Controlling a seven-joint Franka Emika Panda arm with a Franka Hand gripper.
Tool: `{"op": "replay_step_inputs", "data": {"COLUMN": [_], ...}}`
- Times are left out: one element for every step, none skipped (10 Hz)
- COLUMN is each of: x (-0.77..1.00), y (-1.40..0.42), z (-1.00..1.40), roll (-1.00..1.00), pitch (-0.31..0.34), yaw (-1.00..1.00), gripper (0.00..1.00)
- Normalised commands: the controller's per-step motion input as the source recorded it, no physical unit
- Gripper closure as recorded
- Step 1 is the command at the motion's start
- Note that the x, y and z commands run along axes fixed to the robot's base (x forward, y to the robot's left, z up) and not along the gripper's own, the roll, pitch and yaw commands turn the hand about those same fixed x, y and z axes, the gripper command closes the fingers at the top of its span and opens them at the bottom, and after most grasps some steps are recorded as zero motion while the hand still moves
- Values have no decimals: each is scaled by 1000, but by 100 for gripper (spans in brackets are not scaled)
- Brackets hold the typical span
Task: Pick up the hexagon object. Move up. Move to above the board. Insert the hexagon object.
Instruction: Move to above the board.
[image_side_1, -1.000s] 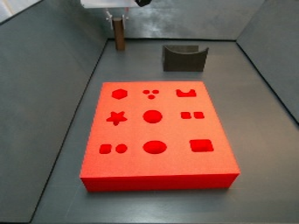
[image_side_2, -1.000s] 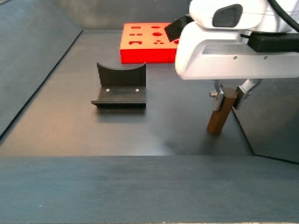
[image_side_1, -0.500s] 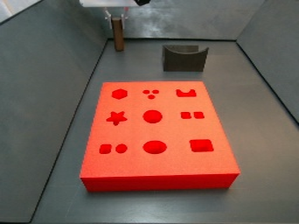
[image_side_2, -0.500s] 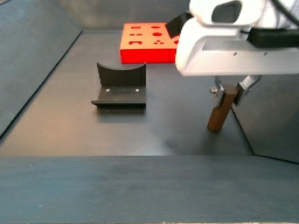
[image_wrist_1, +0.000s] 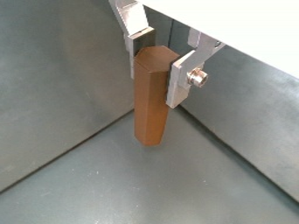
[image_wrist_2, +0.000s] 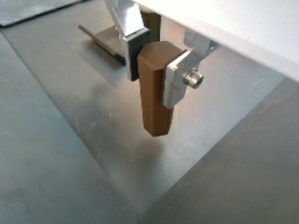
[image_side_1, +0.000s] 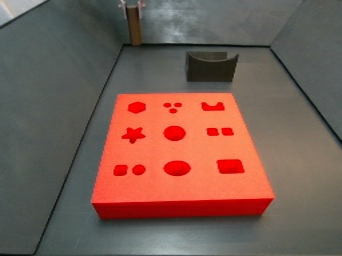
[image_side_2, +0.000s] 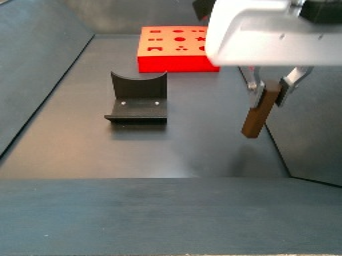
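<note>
My end effector (image_wrist_2: 158, 59) is clamped on the hexagon object's (image_wrist_2: 155, 92) top. It's a slim brown peg, upright, clear of the floor, well apart from the board (image_side_2: 175, 48).

Both wrist views look down past the gripper (image_wrist_1: 163, 54); side views face the board (image_side_1: 181, 150) from opposite ends

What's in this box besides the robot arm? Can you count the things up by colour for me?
Red: 1, the board, flat on the floor.
Brown: 1, the hexagon object, clamped in the gripper and hanging clear of the floor near the wall.
Dark grey: 1, the fixture, standing on the floor apart from them both.
Total: 3 things.
</note>
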Motion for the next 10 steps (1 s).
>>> {"op": "replay_step_inputs", "data": {"x": [253,259,235,209,198,188,163,139,115,85], "y": [-251,-259,-231,-200,-185,-169,-143,-126,-107,-85], "z": [1000,1000,1000,1000,1000,1000,1000,1000,1000,953], "roll": [-88,-89,-82,-64,-43,-27,2,31,50,67], "pitch": [-201,-182,-115,-29,17,41,76,88,96,100], "yaw": [-424,-395,-305,-193,-133,-106,-63,-31,-10,5], "gripper": [100,100,100,100,100,100,100,100,100,100]}}
